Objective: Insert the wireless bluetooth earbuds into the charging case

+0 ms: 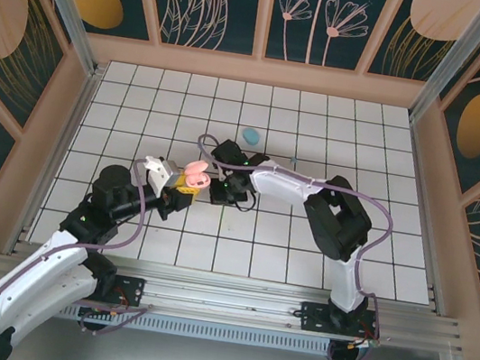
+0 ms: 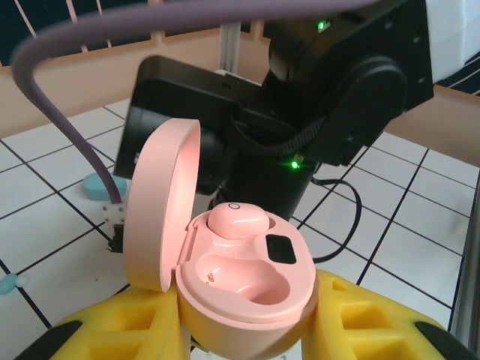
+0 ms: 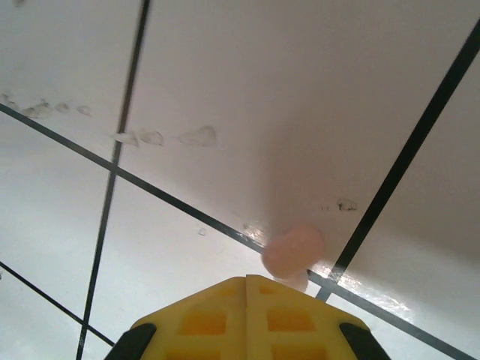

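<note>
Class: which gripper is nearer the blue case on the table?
Right. The right gripper is just base-side of the blue case; the left gripper, clamping the pink case, is farther left.

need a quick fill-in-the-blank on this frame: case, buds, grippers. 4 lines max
1. The left gripper grips the pink case, whose lid is ___.
2. Inside it, ___ pink earbud is seated; the near slot is empty.
3. The loose case on the table is ___ in colour.
4. The right gripper has its fingers ___, with a second pink earbud just past their tips.

Missing words: open; one; blue; shut.
</note>
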